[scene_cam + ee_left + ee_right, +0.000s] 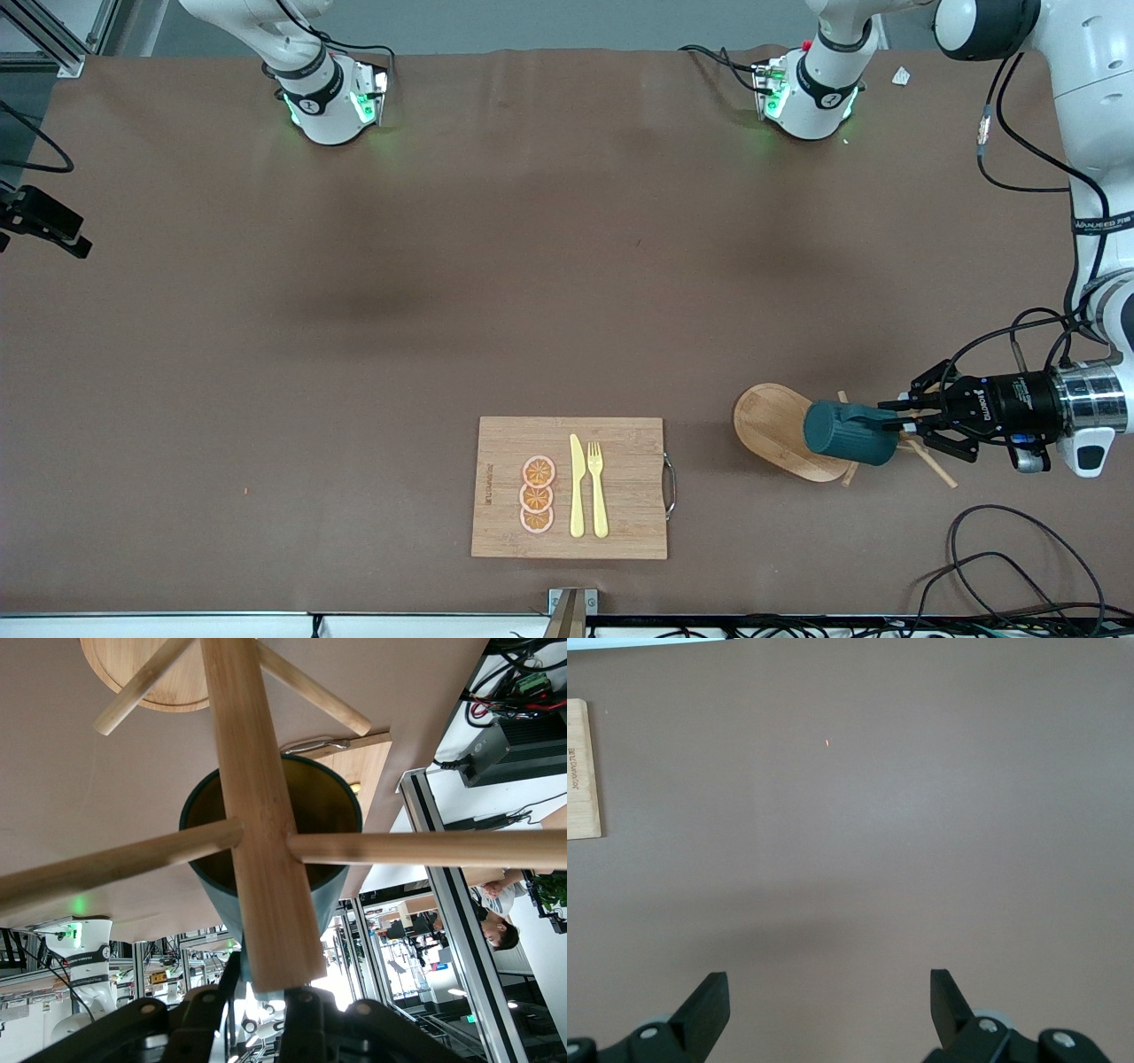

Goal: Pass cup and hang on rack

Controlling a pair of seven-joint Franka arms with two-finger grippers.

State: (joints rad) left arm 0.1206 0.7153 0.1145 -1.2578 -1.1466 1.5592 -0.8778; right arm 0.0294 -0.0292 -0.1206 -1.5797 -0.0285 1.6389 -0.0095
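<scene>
The left gripper (890,424) is over the rack (784,431) at the left arm's end of the table (443,266), its fingers opening to let go of the cup (850,432); the cup is on its side in the air, its dark teal ribbed wall toward the front camera, directly above the rack's oval wooden base and against the pegs. In the left wrist view the cup (266,815) shows its mustard-yellow inside, with the rack's central post (257,815) crossing its mouth and thin pegs angling out on both sides; whether the handle sits on a peg cannot be told. The right gripper (828,1005) waits above bare table, its fingers (709,1001) spread apart and holding nothing; the right arm's hand lies at the left edge of the front view. A bamboo cutting board (620,483) with a metal handle lies beside the rack, toward the right arm's end and slightly nearer the front camera; on it lie three orange slices (537,494) in a column, a yellow knife (577,486) and a yellow fork (598,487) side by side.
</scene>
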